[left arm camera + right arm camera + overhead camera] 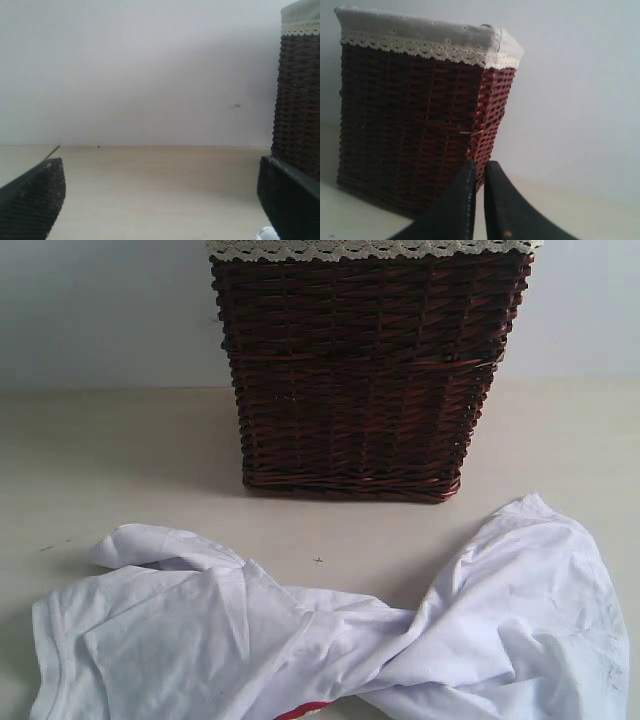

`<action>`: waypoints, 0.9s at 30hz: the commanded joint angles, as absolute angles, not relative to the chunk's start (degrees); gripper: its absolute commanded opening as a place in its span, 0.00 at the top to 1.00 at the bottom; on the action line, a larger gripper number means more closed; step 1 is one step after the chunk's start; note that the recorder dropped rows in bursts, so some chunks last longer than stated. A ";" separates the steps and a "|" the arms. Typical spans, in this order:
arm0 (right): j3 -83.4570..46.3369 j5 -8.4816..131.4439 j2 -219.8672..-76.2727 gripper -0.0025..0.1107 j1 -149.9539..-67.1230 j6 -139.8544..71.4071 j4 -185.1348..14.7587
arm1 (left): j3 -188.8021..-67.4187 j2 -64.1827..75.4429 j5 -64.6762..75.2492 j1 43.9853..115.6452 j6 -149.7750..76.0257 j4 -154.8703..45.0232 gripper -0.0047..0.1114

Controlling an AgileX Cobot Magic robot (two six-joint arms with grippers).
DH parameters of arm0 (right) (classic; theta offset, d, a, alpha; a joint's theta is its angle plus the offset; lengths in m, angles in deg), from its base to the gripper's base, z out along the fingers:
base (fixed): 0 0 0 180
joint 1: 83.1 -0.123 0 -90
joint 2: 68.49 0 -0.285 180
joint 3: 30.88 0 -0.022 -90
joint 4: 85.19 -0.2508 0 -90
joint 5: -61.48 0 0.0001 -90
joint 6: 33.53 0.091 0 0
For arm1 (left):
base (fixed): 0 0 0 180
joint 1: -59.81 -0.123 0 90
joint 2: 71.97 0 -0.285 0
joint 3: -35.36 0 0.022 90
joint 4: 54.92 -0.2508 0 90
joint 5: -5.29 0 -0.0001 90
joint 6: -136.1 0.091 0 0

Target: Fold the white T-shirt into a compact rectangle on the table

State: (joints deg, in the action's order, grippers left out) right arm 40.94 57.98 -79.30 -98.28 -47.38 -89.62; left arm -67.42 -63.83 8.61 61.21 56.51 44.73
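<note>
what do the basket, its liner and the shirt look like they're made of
Basket: dark brown woven wicker, slightly glossy strands.
Liner: matte greyish cloth, cream lace trim.
White T-shirt: soft thin fabric, likely cotton; it wrinkles and bunches.

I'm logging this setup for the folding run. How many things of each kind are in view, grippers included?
White T-shirt: 1
Wicker basket: 1
Lace-trimmed basket liner: 1
Grippers: 2, the left gripper and the right gripper
Total: 5
</note>
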 commanded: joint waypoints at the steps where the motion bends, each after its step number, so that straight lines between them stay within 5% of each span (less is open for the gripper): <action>1: 41.25 55.18 -78.30 0.90 -97.94 -47.13 -89.59 | -67.42 -64.18 8.42 61.10 56.39 45.02 0.06; 16: 41.25 55.19 -78.30 0.90 -97.94 -46.86 -89.59 | -67.42 -64.18 9.38 61.10 64.54 37.31 0.06; 20: 41.25 55.19 -78.30 0.90 -97.94 -46.87 -89.74 | -75.16 -64.18 -21.82 61.10 64.84 39.85 0.06; 24: 41.25 55.19 -78.30 0.90 -97.94 -46.87 -89.74 | -88.00 -53.32 -20.45 61.10 71.61 41.41 0.06; 27: 41.25 55.19 -78.30 0.90 -97.94 -46.87 -89.74 | -92.76 -37.08 -24.19 61.10 48.08 35.72 0.06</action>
